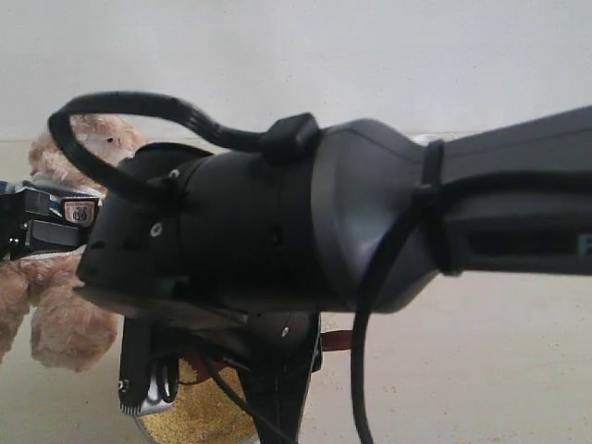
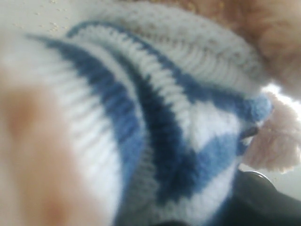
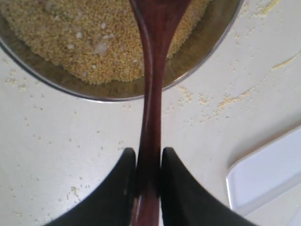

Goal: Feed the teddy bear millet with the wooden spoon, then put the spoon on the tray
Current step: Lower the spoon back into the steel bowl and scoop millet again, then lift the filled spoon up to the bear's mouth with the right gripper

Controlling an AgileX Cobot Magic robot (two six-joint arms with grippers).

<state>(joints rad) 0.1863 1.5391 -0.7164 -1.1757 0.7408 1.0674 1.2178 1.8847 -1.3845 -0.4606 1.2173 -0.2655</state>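
Pale counter beneath all. Right hand clenched on wooden spoon handle; spoon end extended over millet heaped in steel bowl. Tray seen nearby on counter. Left hand pressed against teddy bear in its striped sweater; its grip cannot be told.

Pale wall — cream tabletop.

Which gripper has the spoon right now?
The right gripper, clamped on the wooden spoon; the left gripper is pressed against the teddy bear, its grip unclear.
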